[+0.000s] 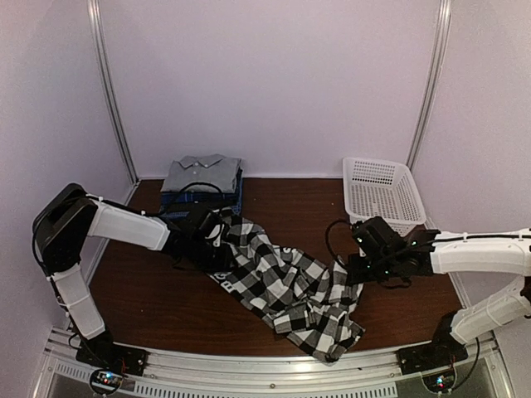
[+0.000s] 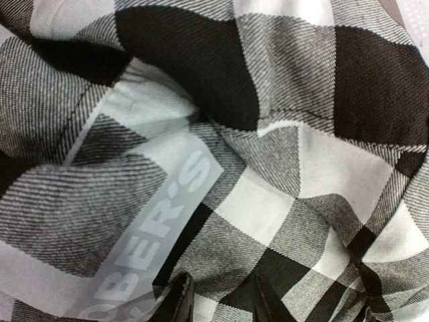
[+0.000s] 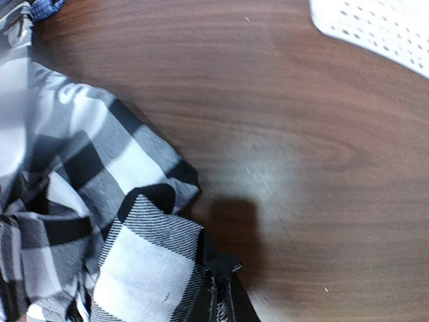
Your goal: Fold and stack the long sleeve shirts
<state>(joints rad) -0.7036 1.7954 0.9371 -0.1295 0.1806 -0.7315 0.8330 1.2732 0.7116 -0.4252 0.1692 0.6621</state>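
Note:
A large black-and-white check shirt (image 1: 282,286) lies crumpled across the middle of the table between my two grippers. My left gripper (image 1: 207,240) is at its left end. In the left wrist view the check cloth (image 2: 268,134) fills the frame, with a grey lettered strip (image 2: 154,228), and a thick fold sits between the narrowed jaws of the gripper (image 2: 224,295). My right gripper (image 1: 353,269) is shut on a dark edge of the shirt (image 3: 134,255), pinched at the fingertips (image 3: 221,295) just above the table. A folded grey shirt (image 1: 203,172) tops a stack on blue shirts (image 1: 236,197) at the back left.
A white lattice basket (image 1: 390,217) stands at the back right, and its corner shows in the right wrist view (image 3: 382,27). Bare brown tabletop (image 3: 301,134) lies between the shirt and the basket. White walls close in the back and sides.

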